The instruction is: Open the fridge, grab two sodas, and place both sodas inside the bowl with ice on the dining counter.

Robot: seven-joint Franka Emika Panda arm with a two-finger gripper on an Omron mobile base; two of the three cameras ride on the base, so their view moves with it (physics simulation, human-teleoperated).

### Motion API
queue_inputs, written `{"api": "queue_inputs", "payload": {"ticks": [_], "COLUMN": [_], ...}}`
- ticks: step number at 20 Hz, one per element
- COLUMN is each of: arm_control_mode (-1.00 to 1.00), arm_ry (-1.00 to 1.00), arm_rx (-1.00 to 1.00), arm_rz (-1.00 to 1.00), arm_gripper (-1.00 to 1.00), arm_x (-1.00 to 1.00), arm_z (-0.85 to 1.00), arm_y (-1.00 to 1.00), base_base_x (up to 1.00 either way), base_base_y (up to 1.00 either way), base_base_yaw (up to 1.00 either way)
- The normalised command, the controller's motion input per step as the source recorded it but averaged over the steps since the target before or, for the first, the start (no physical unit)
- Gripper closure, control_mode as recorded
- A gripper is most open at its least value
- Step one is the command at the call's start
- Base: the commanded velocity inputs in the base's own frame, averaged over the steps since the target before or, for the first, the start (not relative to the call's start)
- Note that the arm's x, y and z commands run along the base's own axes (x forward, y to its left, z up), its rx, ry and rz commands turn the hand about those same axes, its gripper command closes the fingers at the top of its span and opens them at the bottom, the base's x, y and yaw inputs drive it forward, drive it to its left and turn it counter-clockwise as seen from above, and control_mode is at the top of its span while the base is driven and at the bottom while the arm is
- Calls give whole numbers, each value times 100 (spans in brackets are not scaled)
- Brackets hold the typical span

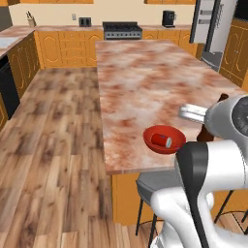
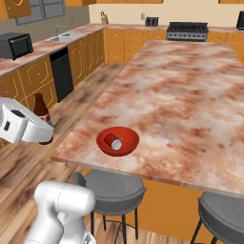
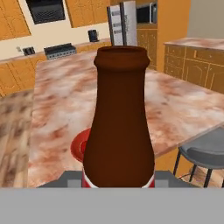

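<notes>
The dark-brown soda bottle (image 3: 119,122) stands upright in my gripper (image 2: 44,129), which is shut on its lower body. In the right base view the bottle (image 2: 41,110) hangs just off the near left corner of the dining counter (image 2: 190,95), apart from the bowl. The red bowl (image 2: 117,140) sits near the counter's front edge with the red soda can (image 2: 113,141) lying on its side inside it. The bowl (image 1: 164,139) and can (image 1: 161,141) also show in the left base view, beside my arm. The bowl's rim (image 3: 78,146) peeks out behind the bottle. The grey fridge (image 1: 209,29) stands far back.
Grey stools (image 2: 114,187) (image 2: 223,214) are tucked under the counter's near edge. Orange cabinets, a black dishwasher (image 2: 62,71) and a microwave (image 2: 15,45) line the left wall. A stove (image 1: 122,30) stands at the back. Wooden floor (image 1: 53,145) lies open left of the island.
</notes>
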Motion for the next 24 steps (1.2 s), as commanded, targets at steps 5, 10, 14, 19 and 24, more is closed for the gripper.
{"api": "queue_inputs", "payload": {"ticks": [5,10,14,19,24], "arm_control_mode": [-100,-100,-100,-100,-100], "arm_ry": [24,33,45,38,18], "arm_rx": [0,-2,-4,-7,-12], "arm_rz": [14,37,34,30,8], "arm_gripper": [100,100,100,100,100], "arm_x": [75,83,100,82,26], "arm_z": [-41,-58,-32,-32,-48], "arm_y": [-28,-31,-16,-8,-8], "base_base_x": [0,0,0,0,0], "base_base_y": [0,0,0,0,0], "base_base_yaw": [0,0,0,0,0]}}
